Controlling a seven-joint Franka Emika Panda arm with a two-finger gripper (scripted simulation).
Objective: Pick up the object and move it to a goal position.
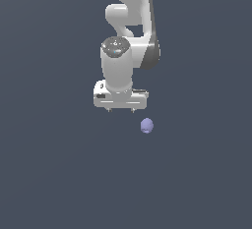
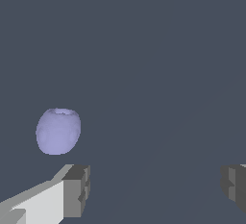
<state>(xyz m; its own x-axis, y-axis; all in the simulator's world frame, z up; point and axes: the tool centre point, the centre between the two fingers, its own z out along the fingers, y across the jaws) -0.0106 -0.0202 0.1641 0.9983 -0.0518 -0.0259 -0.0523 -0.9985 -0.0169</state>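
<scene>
The object (image 1: pixel 146 126) is a small lavender-purple roundish lump on the dark grey surface, below and to the exterior view's right of my white gripper (image 1: pixel 121 110). In the wrist view the object (image 2: pixel 58 130) lies outside the gap between my fingers, just beyond one grey fingertip (image 2: pixel 77 190). My gripper (image 2: pixel 154 187) is open and empty, its two fingertips wide apart. It does not touch the object.
The white arm (image 1: pixel 129 21) rises behind the gripper toward the top of the exterior view. A plain dark grey surface (image 1: pixel 59 174) surrounds the object.
</scene>
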